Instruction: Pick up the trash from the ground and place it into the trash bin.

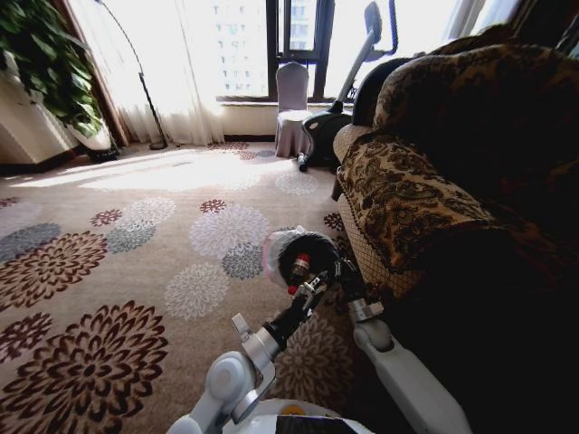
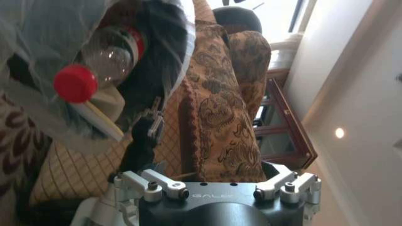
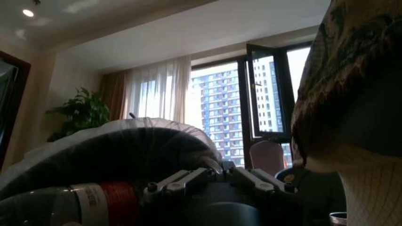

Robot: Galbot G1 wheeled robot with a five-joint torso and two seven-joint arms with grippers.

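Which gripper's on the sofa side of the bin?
The right gripper, between the trash bin and sofa; the left gripper is on the carpet side.

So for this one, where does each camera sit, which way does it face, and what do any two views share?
Head view: high on the robot, looking down at carpet, sofa and trash bin; both arms reach toward the bin.
Left wrist view: on the left arm, looking past its gripper mount at a clear bottle by the bin's liner.
Right wrist view: low on the right arm, facing bin and window.
Shared: bin, bottle and sofa.
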